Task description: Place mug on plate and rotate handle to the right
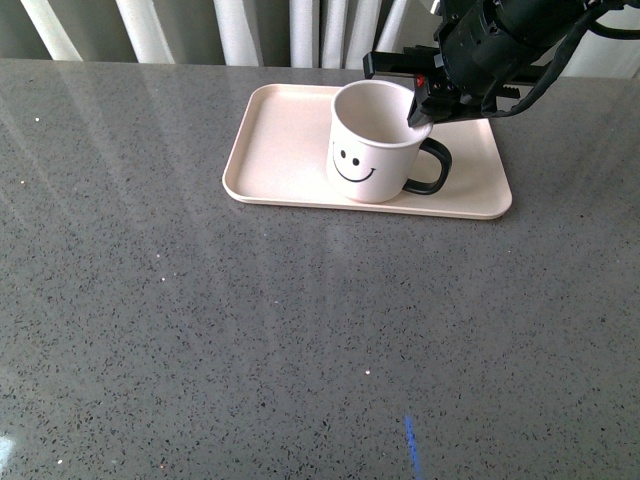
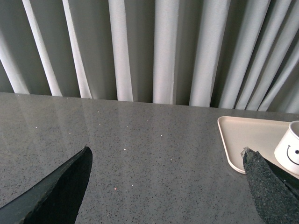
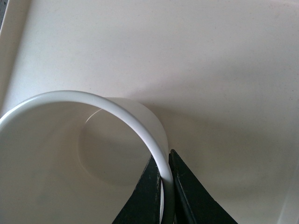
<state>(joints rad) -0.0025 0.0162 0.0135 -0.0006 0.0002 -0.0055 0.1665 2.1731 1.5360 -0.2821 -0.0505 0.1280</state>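
The cream-white mug (image 1: 372,150) with a black smiley face stands upright on the pale pink plate (image 1: 280,150), right of the plate's middle. Its black handle (image 1: 432,168) points right. My right gripper (image 1: 420,108) comes from the upper right and is shut on the mug's rim on the handle side, one finger inside and one outside. In the right wrist view the mug rim (image 3: 140,128) runs between my right gripper (image 3: 167,186). My left gripper (image 2: 168,186) is open over bare table, with the plate (image 2: 238,135) and the mug (image 2: 290,147) to one side.
The grey speckled table (image 1: 250,330) spreads wide in front of the plate. Pale curtains (image 1: 250,25) hang along the table's far edge. A small blue mark (image 1: 411,445) lies near the front edge.
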